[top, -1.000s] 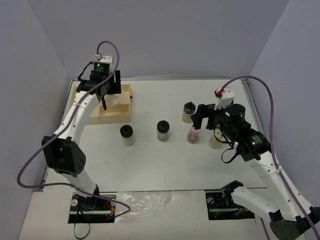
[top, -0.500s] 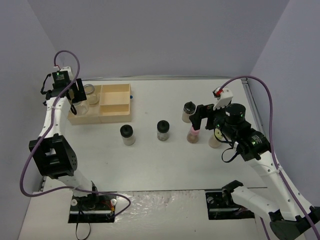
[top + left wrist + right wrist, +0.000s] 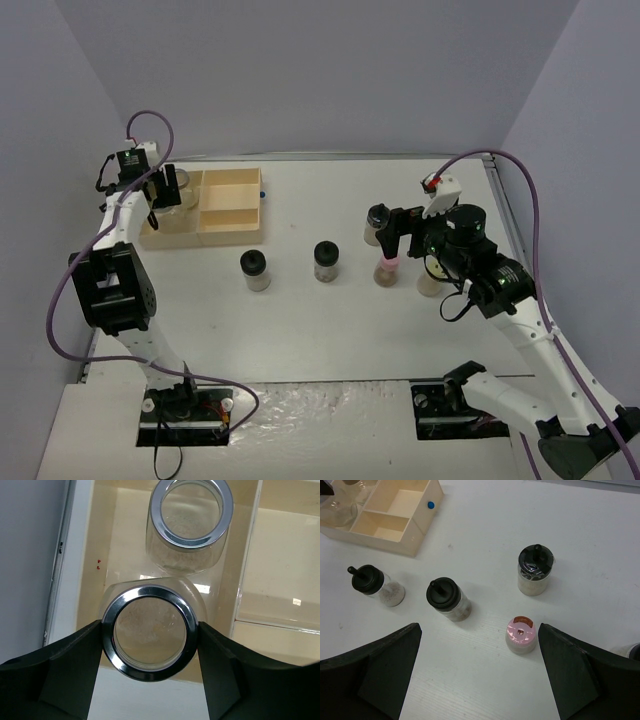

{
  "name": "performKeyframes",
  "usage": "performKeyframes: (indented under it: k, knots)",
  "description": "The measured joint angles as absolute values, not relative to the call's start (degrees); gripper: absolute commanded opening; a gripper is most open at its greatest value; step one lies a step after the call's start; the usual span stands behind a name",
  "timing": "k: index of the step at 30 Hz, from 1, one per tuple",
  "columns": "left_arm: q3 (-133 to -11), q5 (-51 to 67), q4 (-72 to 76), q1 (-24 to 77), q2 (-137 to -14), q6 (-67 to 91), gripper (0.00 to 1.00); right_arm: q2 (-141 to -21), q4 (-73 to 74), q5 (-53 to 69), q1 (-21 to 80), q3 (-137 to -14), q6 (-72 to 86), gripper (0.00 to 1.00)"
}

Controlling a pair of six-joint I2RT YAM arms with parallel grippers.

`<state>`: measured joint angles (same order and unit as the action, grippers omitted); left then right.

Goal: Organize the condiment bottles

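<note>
The left gripper [image 3: 150, 636] is clamped on a silver-rimmed jar [image 3: 150, 630] at the near end of the wooden tray's [image 3: 232, 222] left compartment, at ten o'clock on the bench [image 3: 330, 330]. Its twin jar [image 3: 189, 525] stands just beside it at twelve to one o'clock, and I cannot tell whether the held base rests on the tray floor. To place it well, I judge it should go down plumb, clear of the twin and the near wall, with the jaws parting only once it sits flat. The right gripper [image 3: 477, 630] hangs wide open and empty above the bench, the pink-capped jar [image 3: 521, 632] at its three o'clock.
</note>
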<state>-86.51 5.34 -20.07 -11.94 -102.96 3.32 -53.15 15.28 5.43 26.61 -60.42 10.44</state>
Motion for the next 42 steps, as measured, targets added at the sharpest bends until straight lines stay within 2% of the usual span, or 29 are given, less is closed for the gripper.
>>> performKeyframes:
  k: [4, 10, 12, 14, 17, 24, 29, 36, 42]
  knots:
    - [-84.96, 6.16, -18.15, -11.97, -104.57, 3.33, 0.15, -53.44, 15.18, 5.43, 26.61, -60.41, 10.44, 1.00]
    - [-81.53, 6.65, -16.03, -11.98, -104.59, 3.47, 0.38, -53.49, 14.53, 5.44, 26.61, -59.75, 10.46, 1.00]
    - [-81.21, 6.73, -15.45, -11.99, -104.57, 3.56, 0.60, -53.54, 14.37, 5.46, 26.61, -59.43, 10.46, 1.00]
    - [-81.03, 6.80, -15.19, -11.99, -104.57, 3.65, 0.78, -53.63, 14.35, 5.54, 26.61, -59.26, 10.46, 1.00]
    - [-81.03, 6.87, -15.11, -11.97, -104.55, 3.96, 0.95, -53.69, 14.31, 5.89, 26.61, -59.22, 10.48, 1.00]
    - [-80.97, 6.95, -18.42, -11.36, -98.48, 6.16, 0.97, -53.55, 13.87, 6.95, 26.61, -59.04, 10.46, 1.00]
    - [-78.61, 7.11, -21.37, -5.96, -85.76, 7.64, 0.97, -52.60, 13.87, 7.37, 26.61, -58.89, 10.33, 1.00]
    - [-65.67, 15.08, -23.67, 9.64, -68.52, 8.15, 0.97, -50.23, 13.49, 8.21, 26.61, -58.15, 10.01, 1.00]
    - [-55.28, 17.07, -25.69, 14.92, -62.33, 9.63, 0.97, -49.71, 13.48, 9.62, 26.61, -57.17, 9.76, 1.00]
